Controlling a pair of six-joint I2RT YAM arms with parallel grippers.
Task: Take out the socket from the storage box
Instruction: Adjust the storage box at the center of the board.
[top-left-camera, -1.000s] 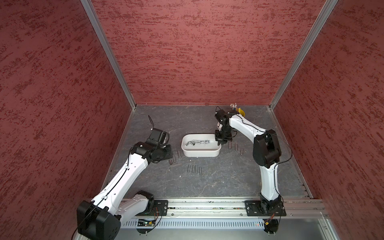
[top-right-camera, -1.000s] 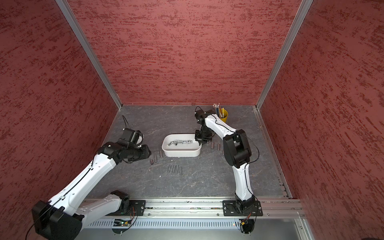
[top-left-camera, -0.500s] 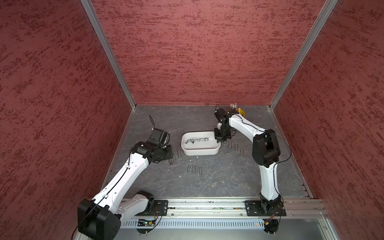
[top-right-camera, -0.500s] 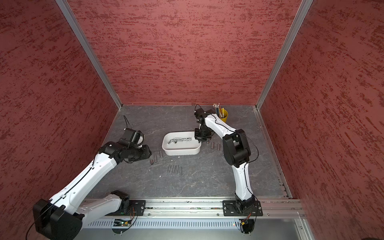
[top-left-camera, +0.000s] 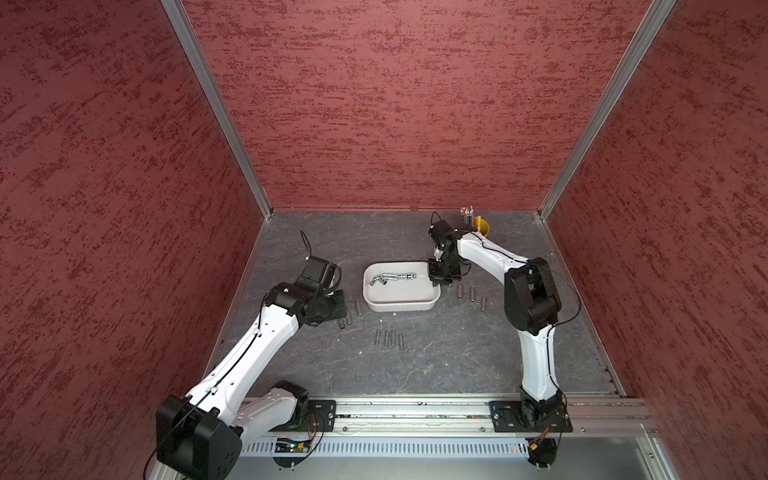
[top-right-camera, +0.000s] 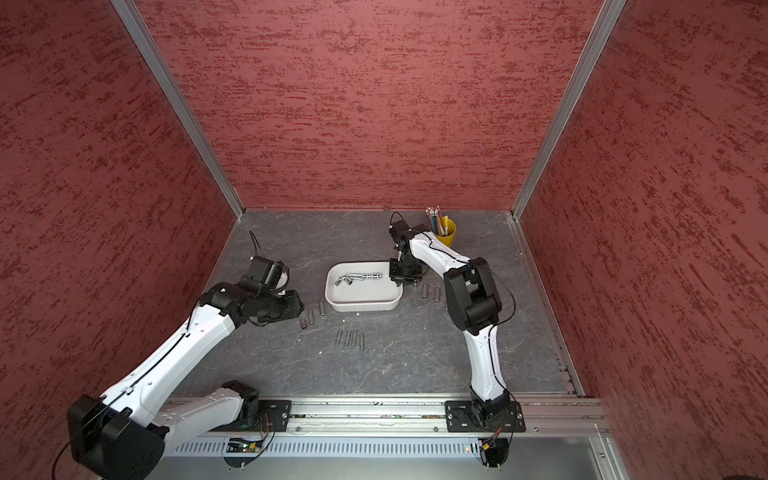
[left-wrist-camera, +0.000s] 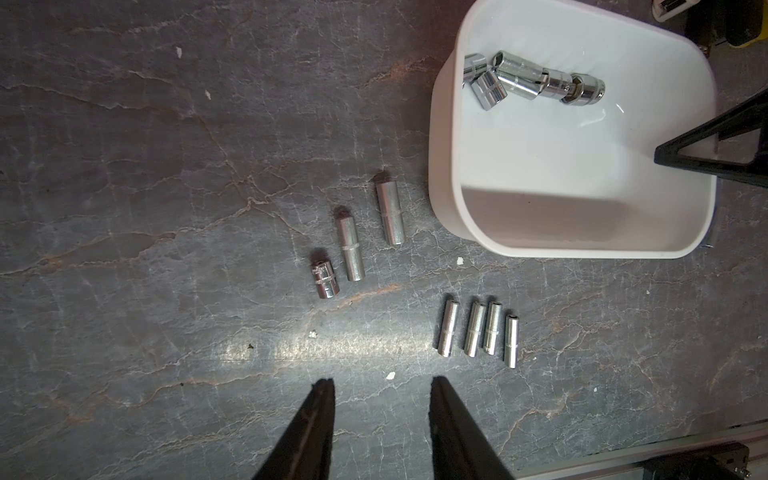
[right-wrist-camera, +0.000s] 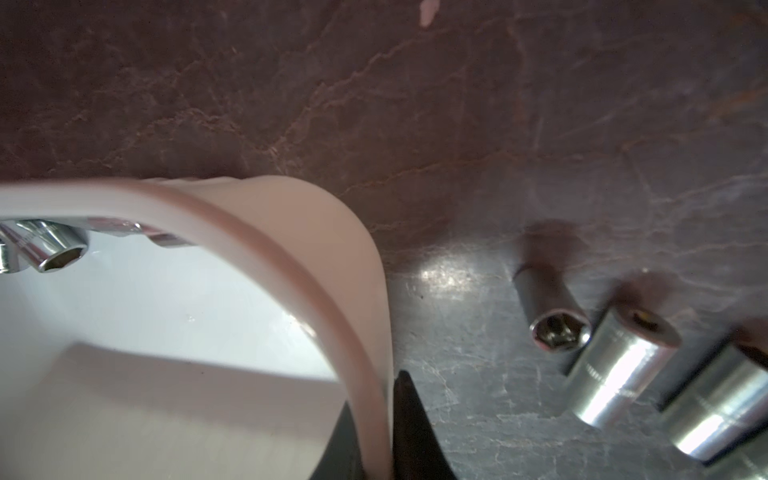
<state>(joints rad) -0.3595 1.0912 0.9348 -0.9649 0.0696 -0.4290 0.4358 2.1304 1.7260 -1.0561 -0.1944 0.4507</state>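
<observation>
The white storage box (top-left-camera: 401, 307) (top-right-camera: 361, 305) stands mid-table, with several chrome sockets (top-left-camera: 392, 277) (top-right-camera: 358, 277) (left-wrist-camera: 528, 81) lying along its far side. My right gripper (top-left-camera: 438, 282) (top-right-camera: 400, 281) sits at the box's right end. In the right wrist view its two fingers straddle the box wall (right-wrist-camera: 332, 232), one inside and one outside, and the gripper (right-wrist-camera: 374, 392) is shut on it. My left gripper (left-wrist-camera: 382, 380) (top-left-camera: 338, 301) hangs open and empty over bare table, left of the box.
Three sockets (left-wrist-camera: 349, 249) lie left of the box, several thin ones (left-wrist-camera: 478, 330) lie in a row in front of it, and four more (top-left-camera: 471, 294) (right-wrist-camera: 615, 357) lie to its right. A yellow pencil bucket (top-right-camera: 445, 230) stands at the back right.
The right gripper and the box end it pinches have shifted slightly toward the back wall. The left arm has hardly moved.
</observation>
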